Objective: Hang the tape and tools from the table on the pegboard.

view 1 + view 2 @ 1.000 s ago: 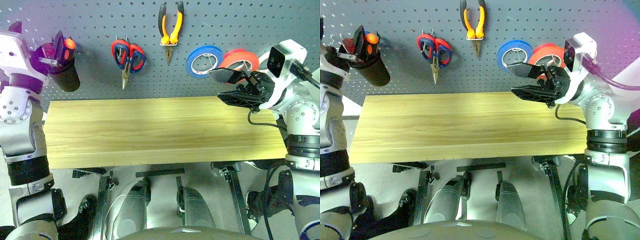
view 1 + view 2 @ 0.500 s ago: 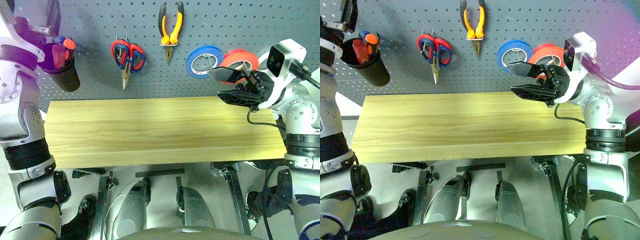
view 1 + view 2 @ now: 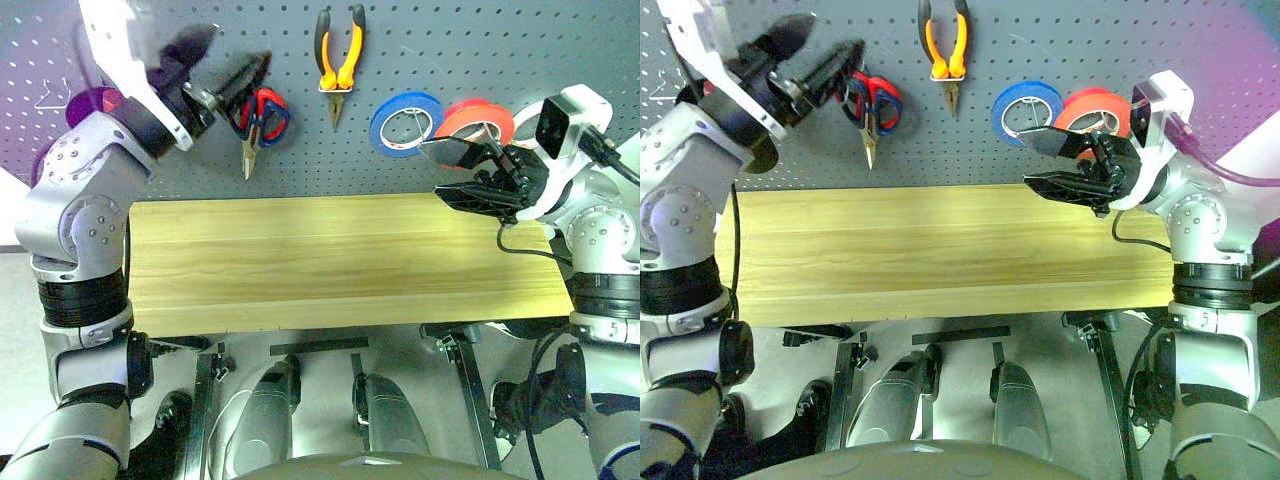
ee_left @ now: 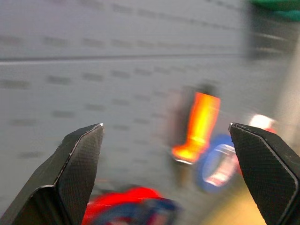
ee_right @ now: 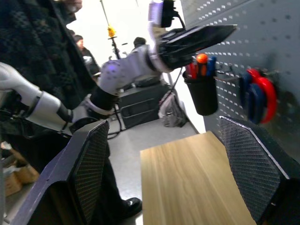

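End effectors both stand wide with nothing held: our left end effector (image 3: 225, 70) is raised before the pegboard (image 3: 450, 40) by the red-handled scissors (image 3: 262, 112), our right end effector (image 3: 455, 172) hovers above the tabletop's (image 3: 330, 260) far right edge. We see pliers (image 3: 340, 55) and orange-red tape (image 3: 478, 118) hanging on the pegboard, and the tabletop bare from edge to edge.

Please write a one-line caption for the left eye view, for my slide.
Open left gripper raised beside the red-handled scissors on the pegboard; open right gripper near the tape.
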`<move>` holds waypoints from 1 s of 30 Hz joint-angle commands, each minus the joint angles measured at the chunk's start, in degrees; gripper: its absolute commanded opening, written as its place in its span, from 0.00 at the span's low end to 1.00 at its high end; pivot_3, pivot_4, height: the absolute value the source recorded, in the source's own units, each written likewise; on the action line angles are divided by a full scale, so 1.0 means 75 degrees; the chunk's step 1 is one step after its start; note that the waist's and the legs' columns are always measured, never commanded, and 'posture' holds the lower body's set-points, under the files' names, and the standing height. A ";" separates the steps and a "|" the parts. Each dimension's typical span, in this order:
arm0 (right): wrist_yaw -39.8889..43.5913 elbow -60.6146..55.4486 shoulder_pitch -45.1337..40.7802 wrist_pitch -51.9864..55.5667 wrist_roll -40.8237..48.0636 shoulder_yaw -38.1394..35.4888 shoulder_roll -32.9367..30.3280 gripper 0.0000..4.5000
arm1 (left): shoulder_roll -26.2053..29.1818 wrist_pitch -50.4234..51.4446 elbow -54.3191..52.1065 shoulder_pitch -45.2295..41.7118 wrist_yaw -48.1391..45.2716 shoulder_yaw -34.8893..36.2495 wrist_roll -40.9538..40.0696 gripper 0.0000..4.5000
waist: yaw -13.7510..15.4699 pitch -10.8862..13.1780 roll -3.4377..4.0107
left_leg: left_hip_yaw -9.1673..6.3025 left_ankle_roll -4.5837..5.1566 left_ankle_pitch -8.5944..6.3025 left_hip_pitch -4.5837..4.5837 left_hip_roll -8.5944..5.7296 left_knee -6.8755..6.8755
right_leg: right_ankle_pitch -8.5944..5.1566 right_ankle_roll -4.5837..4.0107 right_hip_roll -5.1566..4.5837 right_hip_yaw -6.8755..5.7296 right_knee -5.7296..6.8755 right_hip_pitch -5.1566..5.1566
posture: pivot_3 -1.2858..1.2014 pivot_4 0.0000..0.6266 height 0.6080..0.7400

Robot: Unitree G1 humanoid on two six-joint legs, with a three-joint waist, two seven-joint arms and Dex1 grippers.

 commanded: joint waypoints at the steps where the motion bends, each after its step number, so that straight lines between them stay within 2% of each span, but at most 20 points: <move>1: -0.0067 -0.0362 0.0067 -0.0184 0.0123 -0.0362 -0.0125 0.87 | 0.0172 -0.0101 -0.0596 0.0175 -0.0457 -0.0183 -0.0058 1.00 | -0.0001 -0.0002 0.0000 | 0.0000 0.0000 0.0000 0.0000 0.0000 0.0001 | 0.0000 0.0000 0.0000 0.0000 0.0000 0.0001 | 0.51 0.34 1.00; 5: -0.0095 -0.0374 0.0155 -0.0321 0.0061 -0.0375 -0.0091 0.87 | 0.0128 -0.0459 -0.0821 0.0506 -0.0734 -0.0501 0.0272 1.00 | -0.0004 -0.0013 0.0007 | 0.0000 0.0000 0.0000 0.0000 0.0000 0.0002 | 0.0000 0.0000 0.0000 0.0001 -0.0001 0.0003 | 0.51 0.34 1.00; 9: -0.0042 -0.0378 0.0348 -0.0512 0.0006 -0.0391 -0.0111 0.87 | 0.0179 -0.0501 -0.0587 0.1741 -0.1551 -0.0395 -0.0013 1.00 | -0.0020 -0.0041 0.0015 | 0.0001 0.0000 0.0000 0.0002 0.0000 0.0002 | 0.0000 0.0000 -0.0001 0.0002 -0.0004 0.0007 | 0.50 0.35 1.00; 16: 0.0267 -0.0288 0.0778 -0.0792 -0.0156 -0.0358 -0.0300 0.87 | 0.0306 -0.0986 0.0060 0.3315 -0.2393 -0.0138 0.0144 1.00 | -0.0064 -0.0059 0.0030 | -0.0001 0.0001 0.0000 0.0006 0.0004 0.0002 | 0.0000 0.0000 -0.0001 0.0005 -0.0004 0.0010 | 0.50 0.34 1.00; 18: 0.0368 -0.0202 0.0956 -0.0980 -0.0301 -0.0358 -0.0375 0.87 | -0.0002 -0.1331 0.0648 0.3448 -0.2869 0.0214 -0.0231 1.00 | -0.0043 -0.0066 0.0039 | -0.0001 0.0002 -0.0001 0.0012 0.0003 0.0002 | 0.0000 0.0000 -0.0002 0.0005 -0.0011 0.0019 | 0.50 0.33 1.00; 23: 0.0531 0.0182 0.1243 -0.1276 -0.0517 -0.0433 -0.0536 0.87 | 0.0050 -0.1995 0.1382 0.3769 -0.3314 0.0182 0.0310 1.00 | -0.0035 -0.0147 0.0041 | 0.0000 0.0003 -0.0001 0.0014 0.0002 0.0002 | 0.0000 0.0000 -0.0002 0.0004 -0.0012 0.0021 | 0.50 0.29 1.00; 30: 0.0516 0.0391 0.1729 -0.1565 -0.0655 -0.0463 -0.0507 0.87 | 0.0016 -0.2411 0.1778 0.3828 -0.3768 0.0081 0.0505 1.00 | -0.0050 -0.0560 0.0050 | 0.0003 0.0002 -0.0002 0.0023 0.0002 -0.0001 | 0.0000 0.0000 0.0002 0.0005 -0.0020 0.0032 | 0.49 0.18 1.00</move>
